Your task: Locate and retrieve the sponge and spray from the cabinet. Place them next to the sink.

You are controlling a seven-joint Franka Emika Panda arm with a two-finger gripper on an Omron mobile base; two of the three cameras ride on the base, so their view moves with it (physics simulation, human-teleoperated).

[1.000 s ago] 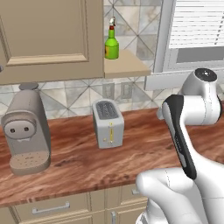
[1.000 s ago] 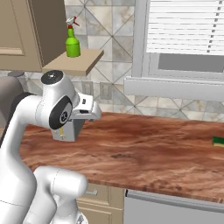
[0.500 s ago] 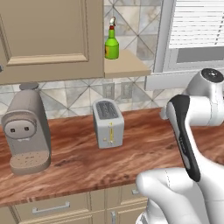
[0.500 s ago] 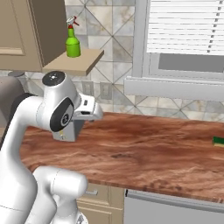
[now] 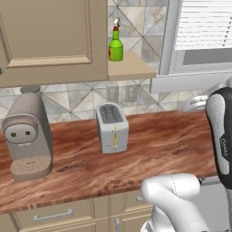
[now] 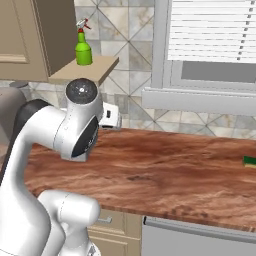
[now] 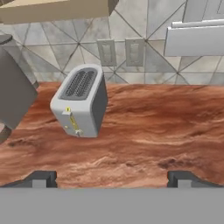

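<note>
**Claw wide and empty over the counter; bottle up on the side shelf**

My claw [image 7: 112, 177] hangs above the wooden counter [image 7: 166, 131] with its two dark fingertips [image 7: 41, 178] spread far apart and nothing between them. In the hand view they frame a bare stretch of countertop, well short of the toaster [image 7: 81, 101].

The spray [image 5: 116, 44] stands upright on the plain tan side shelf [image 5: 131, 68] that juts from the cabinet [image 5: 50, 41]. It is a green bottle, red-and-white trigger on top, and it is the one thing on that shelf. From the right base view the same spray [image 6: 83, 44] sits toward the shelf's back, near the cabinet's side wall. The cabinet door is shut (so I cannot tell what is inside).

The sponge [image 6: 249, 161] lies flat on the counter at the far right edge of the right base view, under the window [image 6: 210, 45], cut off by the frame. It is well apart from the spray and from my claw.

On the counter below the cabinet: a grey coffee machine [image 5: 27, 133] at the left, the toaster [image 5: 112, 127] standing beside it with a gap between them, its two slots empty. Two wall outlets [image 5: 121, 94] sit on the tiled wall behind the toaster.
</note>
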